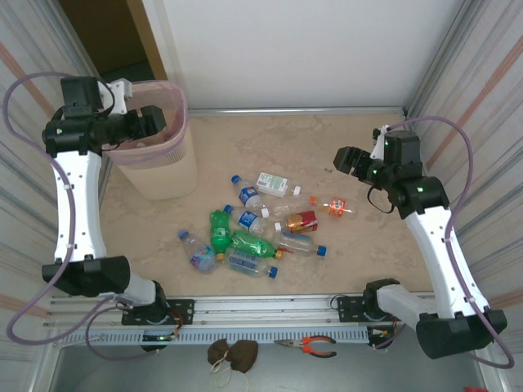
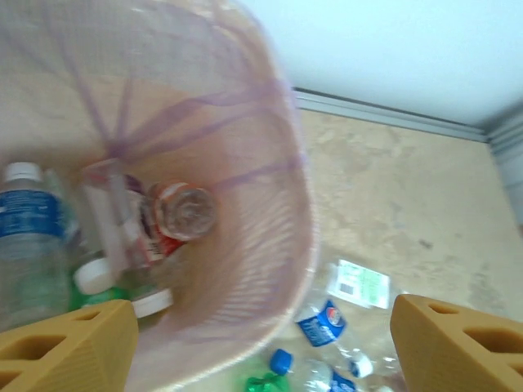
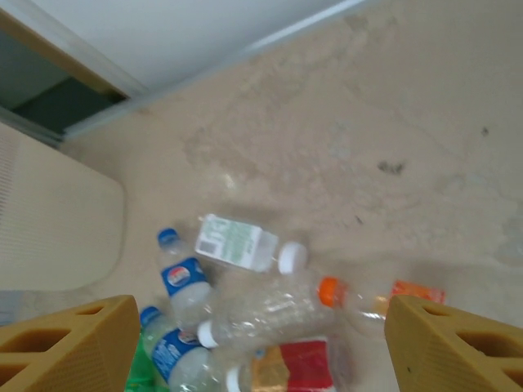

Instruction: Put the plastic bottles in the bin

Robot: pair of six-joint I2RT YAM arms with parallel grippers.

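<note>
I read both units as the same build: the left arm (image 1: 78, 196) at frame left and the right arm (image 1: 437, 245) at frame right have white link shells and black joint housings. A pale lilac cable (image 1: 33, 77) loops outside each arm. Green indicator lights (image 1: 421, 189) glow on the upper housings. The left claw (image 1: 151, 122) and right claw (image 1: 347, 159) are black. In the wrist views their fingers (image 2: 69, 351) are tan blocks with rectangular cut-outs.

Upright pink bin (image 1: 167, 175), few bottles (image 2: 176, 214) inside, other bottles (image 1: 245, 242) lying clustered nearby

Around eleven plastic bottles (image 1: 219, 233) are lying at centre frame, two being green. One bin (image 1: 163, 175) is standing upper left.
</note>
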